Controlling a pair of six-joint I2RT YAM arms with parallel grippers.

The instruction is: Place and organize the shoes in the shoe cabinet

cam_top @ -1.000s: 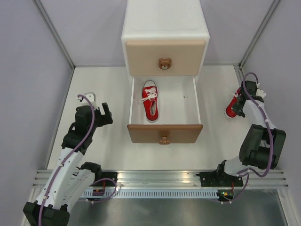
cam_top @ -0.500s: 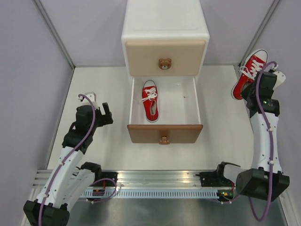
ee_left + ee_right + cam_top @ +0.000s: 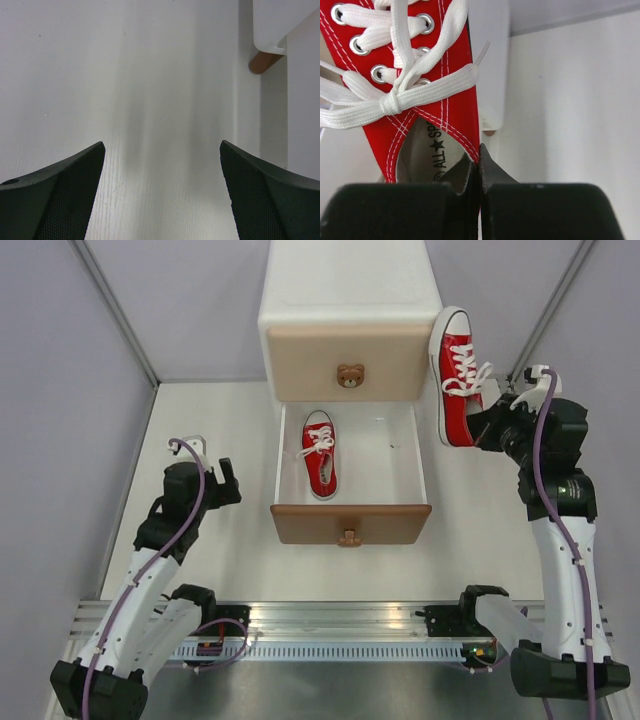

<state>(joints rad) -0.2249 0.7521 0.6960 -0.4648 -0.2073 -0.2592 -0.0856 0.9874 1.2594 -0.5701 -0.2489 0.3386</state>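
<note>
The white shoe cabinet (image 3: pixel 350 285) stands at the back, its brown lower drawer (image 3: pixel 350 523) pulled open. One red sneaker (image 3: pixel 320 454) lies in the drawer's left half. My right gripper (image 3: pixel 484 427) is shut on the side wall of a second red sneaker (image 3: pixel 455 375) and holds it in the air beside the cabinet's right side; the wrist view shows the sneaker (image 3: pixel 425 75) pinched at my right gripper (image 3: pixel 479 155). My left gripper (image 3: pixel 228 482) is open and empty over bare table left of the drawer, as my left gripper (image 3: pixel 162 190) also shows in its wrist view. The orange shoes are out of view.
The upper beige drawer (image 3: pixel 350 362) is closed, with its bear knob (image 3: pixel 350 376). A brown cabinet leg (image 3: pixel 262 61) shows in the left wrist view. Grey walls and metal posts frame the white table (image 3: pixel 210 430).
My right arm has lifted the red sneaker from the table's right edge and carried it up and left to beside the cabinet. The left arm has stayed still.
</note>
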